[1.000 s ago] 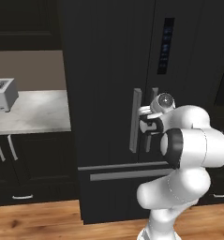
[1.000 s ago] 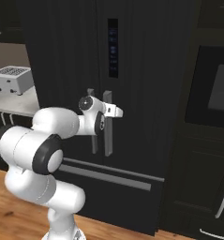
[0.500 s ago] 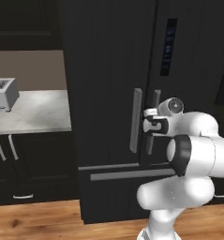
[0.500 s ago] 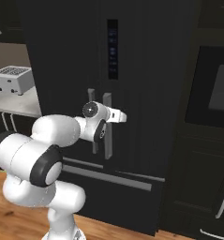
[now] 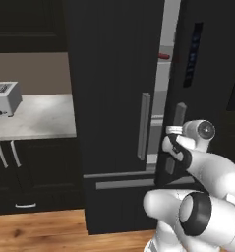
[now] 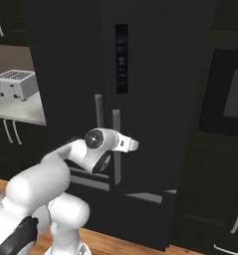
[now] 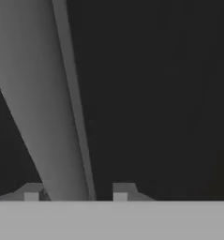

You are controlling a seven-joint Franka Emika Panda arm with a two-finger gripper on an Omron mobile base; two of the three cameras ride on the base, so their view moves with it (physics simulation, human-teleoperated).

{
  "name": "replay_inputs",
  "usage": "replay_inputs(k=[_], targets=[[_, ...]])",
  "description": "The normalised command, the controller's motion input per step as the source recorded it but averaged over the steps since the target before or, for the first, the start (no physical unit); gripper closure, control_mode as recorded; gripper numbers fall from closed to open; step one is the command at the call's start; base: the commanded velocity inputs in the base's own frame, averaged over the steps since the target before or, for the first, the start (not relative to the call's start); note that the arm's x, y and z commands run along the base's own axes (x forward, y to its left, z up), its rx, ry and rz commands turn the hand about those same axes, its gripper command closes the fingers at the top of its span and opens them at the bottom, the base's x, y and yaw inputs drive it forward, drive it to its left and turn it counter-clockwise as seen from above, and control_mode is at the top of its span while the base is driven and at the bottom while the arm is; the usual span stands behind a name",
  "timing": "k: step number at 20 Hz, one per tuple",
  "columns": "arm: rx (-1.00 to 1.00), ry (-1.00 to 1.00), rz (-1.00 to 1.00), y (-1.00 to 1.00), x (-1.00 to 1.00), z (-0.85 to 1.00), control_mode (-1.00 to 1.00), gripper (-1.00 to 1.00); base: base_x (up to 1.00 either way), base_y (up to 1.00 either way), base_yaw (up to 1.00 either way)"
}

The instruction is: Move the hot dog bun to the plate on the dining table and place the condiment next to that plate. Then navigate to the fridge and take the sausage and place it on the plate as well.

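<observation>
Setting: simulated kitchen, black cabinets, wood floor
Gripper (image 7: 76, 192): clamped around right door handle (image 5: 177, 133), a fingertip either side of the bar
Fridge (image 5: 119, 98): right door ajar, pale interior in the gap
Tabletop (image 5: 35, 118): left of fridge, toaster (image 5: 3, 97) on it

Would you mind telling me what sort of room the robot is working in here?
It looks like a home kitchen: a tall black fridge with its right door slightly ajar, a toaster on a pale counter, and dark cabinets below it.
</observation>
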Motion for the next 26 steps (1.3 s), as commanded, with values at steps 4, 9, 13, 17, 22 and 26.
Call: replay_inputs(k=[4,9,13,17,22,26], targets=[[0.00,-0.05,-0.19,-0.87,-1.00,0.16,-1.00,1.00,0.00,0.00,0.00],[-0.01,-0.04,-0.09,-0.70,-1.00,0.12,-1.00,-1.00,0.00,0.00,0.00],[0.00,-0.09,0.00,-0.15,-1.00,0.34,-1.00,-1.00,0.00,0.00,0.00],[0.00,-0.13,0.08,0.35,-1.00,0.47,-1.00,-1.00,0.00,0.00,0.00],[0.00,-0.12,0.19,0.92,-1.00,0.65,-1.00,-1.00,0.00,0.00,0.00],[-0.02,-0.10,0.20,1.00,-0.81,0.74,-1.00,-1.00,0.00,0.00,0.00]])
